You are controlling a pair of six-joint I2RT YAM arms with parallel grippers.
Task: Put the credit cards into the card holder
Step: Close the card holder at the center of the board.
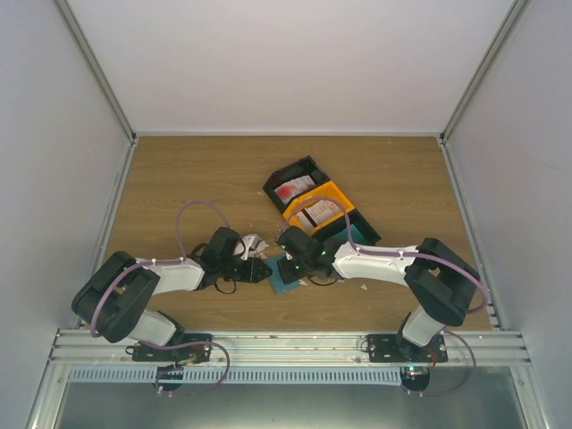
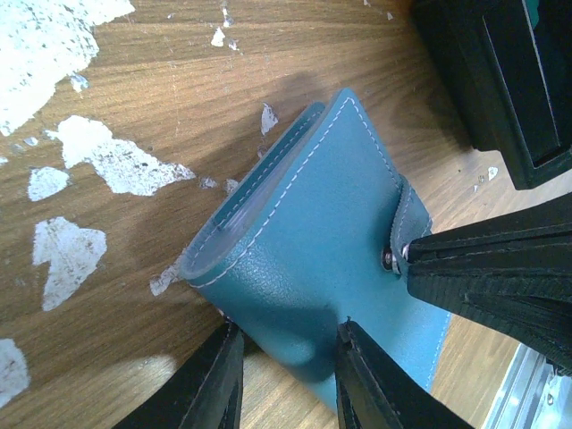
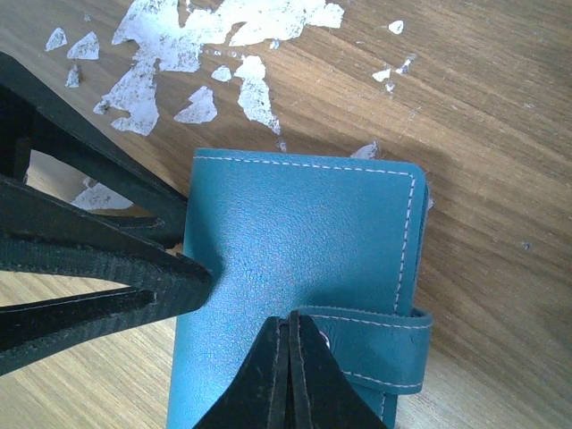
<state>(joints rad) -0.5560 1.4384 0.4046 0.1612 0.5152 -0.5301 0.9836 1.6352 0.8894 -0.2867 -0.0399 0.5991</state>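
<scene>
Two grippers work the card holder, which lies closed on the table at centre, near the trays, w/ white scraps scattered beside it. L gripper: jaws part-way apart, clamped across one edge of the holder, one finger each side. R gripper: fingers together, tips set at the free end of the closure strap, right by the snap. Whether any strap leather is caught between them cannot be told. The credit cards sit in the black tray and orange tray, well apart from both grippers. Holder contents are not visible while it is shut. Step in hand, by judgement: undo the snap and open the cover. Procedure: L grip acts as anchor, so hold firm and do not lift. R tips should get under the strap end, then peel up and away from the snap, not sideways, else the holder may pivot in the L jaws. Risk: thin strap slips off closed tips. Once open, press the cover flat before fetching a card.
</scene>
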